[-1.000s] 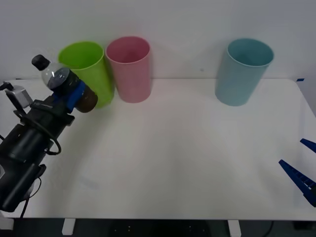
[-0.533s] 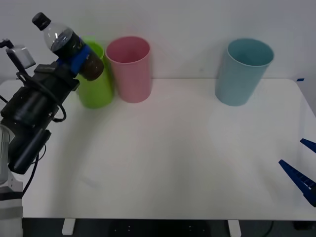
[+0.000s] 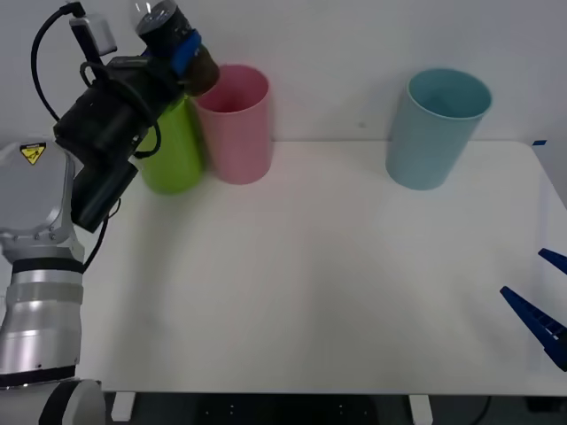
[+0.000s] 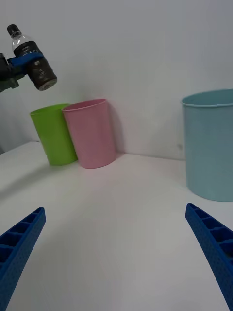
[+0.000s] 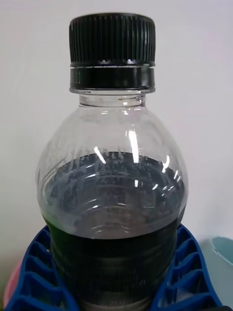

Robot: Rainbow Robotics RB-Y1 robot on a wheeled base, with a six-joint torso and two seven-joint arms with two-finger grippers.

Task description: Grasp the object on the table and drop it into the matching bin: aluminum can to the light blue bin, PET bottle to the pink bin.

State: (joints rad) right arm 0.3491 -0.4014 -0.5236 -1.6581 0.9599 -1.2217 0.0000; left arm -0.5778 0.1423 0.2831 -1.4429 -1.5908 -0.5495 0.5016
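Right gripper (image 4: 116, 257) parked well above the table at the right edge, fingers spread, holding nothing. Left gripper (image 3: 184, 55) is raised, clamped on the bottle (image 3: 168, 40), well above the pink bin's (image 3: 234, 124) rim and left of it. Left wrist view shows its black cap (image 5: 112, 51); front view cuts that off. Green bin (image 3: 168, 150) touches pink; blue bin (image 3: 436, 128) far right.

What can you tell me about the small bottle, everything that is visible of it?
The bottle is small and of clear plastic, with a ribbed black screw cap and dark brown liquid filling its lower part. The left gripper clamps its blue fingers around the middle and holds it in the air, tilted, above the rims of the green cup and the pink cup. Nothing else touches it.
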